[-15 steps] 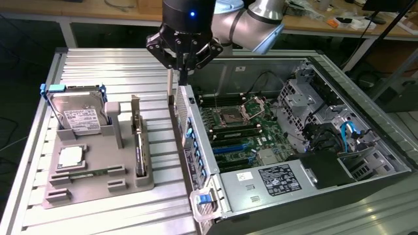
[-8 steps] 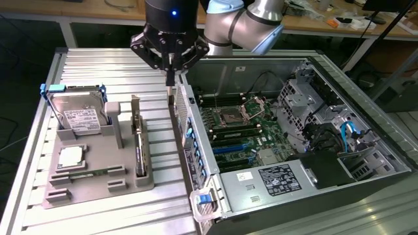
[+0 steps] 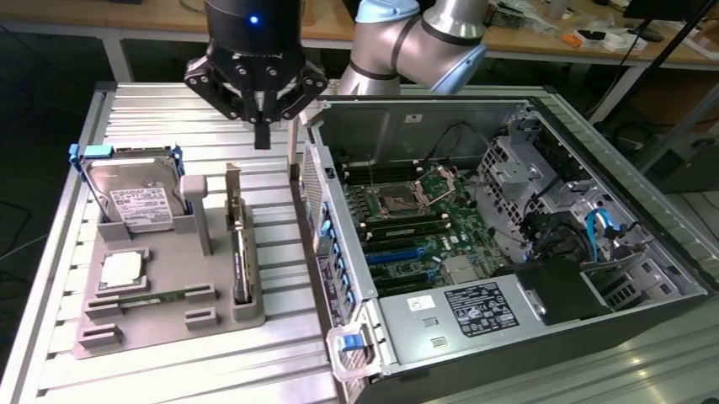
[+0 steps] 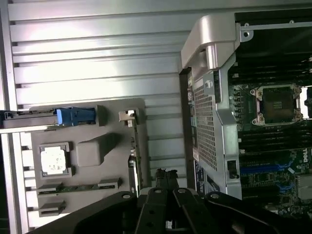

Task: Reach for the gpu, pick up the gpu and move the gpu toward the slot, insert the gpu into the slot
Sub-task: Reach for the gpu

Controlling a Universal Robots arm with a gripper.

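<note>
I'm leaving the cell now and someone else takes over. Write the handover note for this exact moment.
Gripper: shut, holding nothing, hovering above the table near the gpu's bracket end, not touching it.
Gpu: standing on edge in the grey holder, outside the computer case.
Slot: blue, on the motherboard inside the case, nothing in it.
Done: the reach is partly made.
Left: grasp, carry and insertion.

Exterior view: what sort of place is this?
Probably a robotics lab bench for computer assembly: a robot arm hangs over a ribbed metal table, with an open computer case and a grey tray of parts on it.
</note>
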